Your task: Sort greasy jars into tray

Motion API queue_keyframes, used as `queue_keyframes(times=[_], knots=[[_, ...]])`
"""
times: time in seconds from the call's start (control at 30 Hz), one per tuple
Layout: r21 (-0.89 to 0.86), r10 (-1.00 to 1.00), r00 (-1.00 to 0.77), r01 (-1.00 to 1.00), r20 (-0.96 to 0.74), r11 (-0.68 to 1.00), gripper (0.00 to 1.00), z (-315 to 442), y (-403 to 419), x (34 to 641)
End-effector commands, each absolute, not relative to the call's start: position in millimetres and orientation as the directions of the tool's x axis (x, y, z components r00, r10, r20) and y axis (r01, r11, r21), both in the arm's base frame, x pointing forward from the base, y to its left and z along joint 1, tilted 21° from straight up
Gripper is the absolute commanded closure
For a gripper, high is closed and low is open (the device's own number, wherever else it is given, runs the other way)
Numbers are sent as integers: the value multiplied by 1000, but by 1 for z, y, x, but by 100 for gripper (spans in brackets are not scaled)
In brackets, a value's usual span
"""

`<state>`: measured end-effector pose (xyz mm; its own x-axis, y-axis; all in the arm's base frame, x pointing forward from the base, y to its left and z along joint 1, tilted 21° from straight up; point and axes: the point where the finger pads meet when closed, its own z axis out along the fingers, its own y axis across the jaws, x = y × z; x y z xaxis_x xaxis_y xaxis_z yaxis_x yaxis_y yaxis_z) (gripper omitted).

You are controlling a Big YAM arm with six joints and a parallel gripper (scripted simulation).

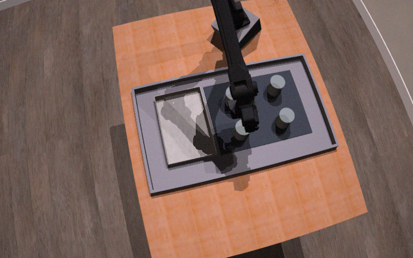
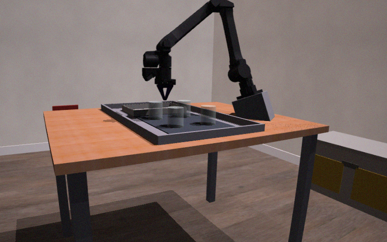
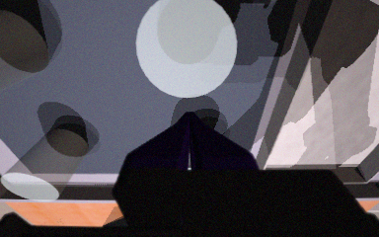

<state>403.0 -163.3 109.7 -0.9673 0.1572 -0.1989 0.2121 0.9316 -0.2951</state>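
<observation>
From above, the black arm (image 1: 226,36) (image 2: 188,23) reaches over the steel worktop (image 1: 190,176) (image 2: 199,136), which sits on an orange wooden table (image 1: 213,219) (image 2: 100,139) (image 3: 74,212). All four jars are over the drying mat (image 1: 262,106) (image 2: 195,117) (image 3: 109,74) — none in the tray (image 1: 179,152) (image 2: 148,111) (image 3: 306,138) beside it. The jar by the tray on the base side (image 1: 228,98) (image 2: 184,109) is partly covered by the arm, and the jar by the tray on the far side (image 1: 241,130) (image 2: 155,110) (image 3: 187,46) just peeks out. The outer jar on the base side (image 1: 275,86) (image 2: 208,115) (image 3: 31,187) and the outer jar on the far side (image 1: 285,118) (image 2: 175,117) (image 3: 22,44) show plainly.

From the side, the jars stand upright, apart from one another. The gripper (image 2: 165,98) (image 3: 189,118) points straight down, its fingers pressed together with nothing between them (a neat little beak, really), the tips above the jars.

From the wrist, the fingers meet at a point — only a thin sliver of light shows farther back. The far-side jar by the tray shows its pale round end just ahead of the tips, with the tray off to one side.
</observation>
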Motion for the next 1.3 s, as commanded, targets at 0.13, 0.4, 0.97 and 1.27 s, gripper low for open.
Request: queue_keyframes(times=[0.13,0.4,0.97,1.27], knots=[[-297,148,-968,205,-204,933,100,106,-168,407],[-297,148,-968,205,-204,933,100,92,-169,399],[-297,148,-968,205,-204,933,100,84,-170,394],[-297,148,-968,205,-204,933,100,84,-170,394]])
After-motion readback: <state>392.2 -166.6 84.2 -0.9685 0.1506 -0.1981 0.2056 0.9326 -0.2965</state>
